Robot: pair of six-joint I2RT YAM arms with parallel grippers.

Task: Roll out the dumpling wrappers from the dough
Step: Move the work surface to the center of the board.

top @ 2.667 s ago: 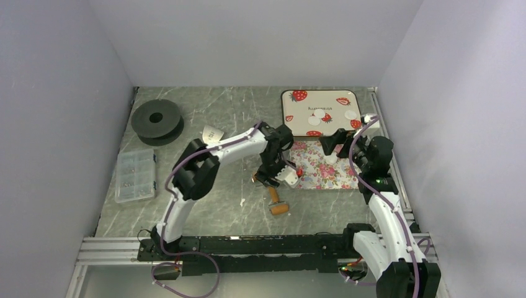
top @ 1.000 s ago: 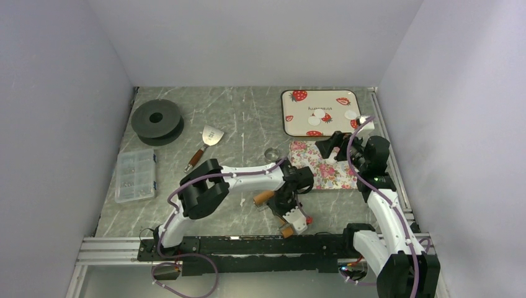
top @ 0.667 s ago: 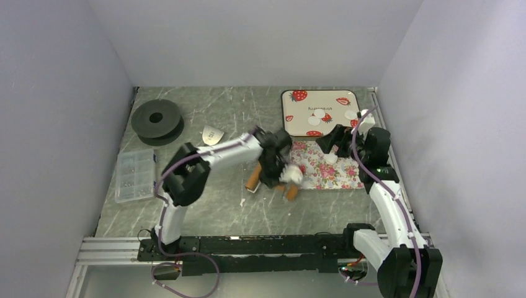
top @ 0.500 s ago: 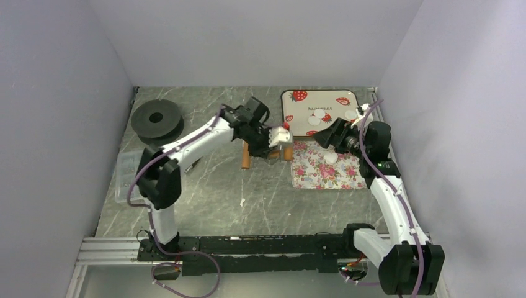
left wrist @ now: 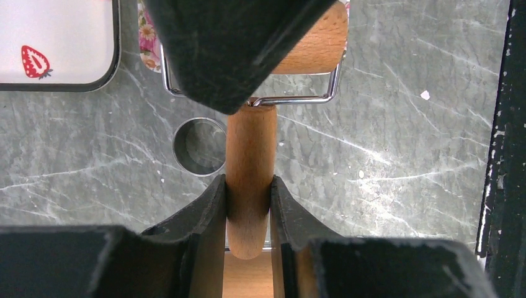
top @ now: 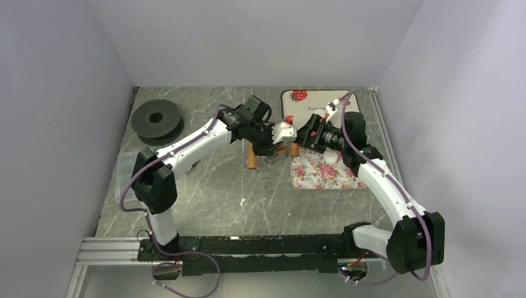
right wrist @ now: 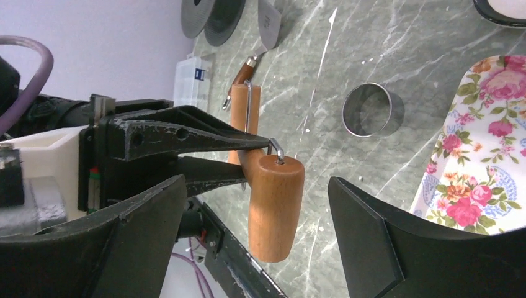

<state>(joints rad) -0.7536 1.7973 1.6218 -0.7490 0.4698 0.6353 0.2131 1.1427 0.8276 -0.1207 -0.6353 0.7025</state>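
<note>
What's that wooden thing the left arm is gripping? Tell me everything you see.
A small roller of pale brown wood: a short round barrel and a longer one on bent wire yokes, one at each end of a round wooden handle. The left fingers clamp the handle on both sides. The right fingers stand open either side of one barrel, not touching it.

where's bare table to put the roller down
Bare marble lies near-centre, between the floral mat, parts box and front rail; also at the back between the spool and strawberry tray. Crowded by the mat's left edge: ring cutter, roller, left claw and right claw.
</note>
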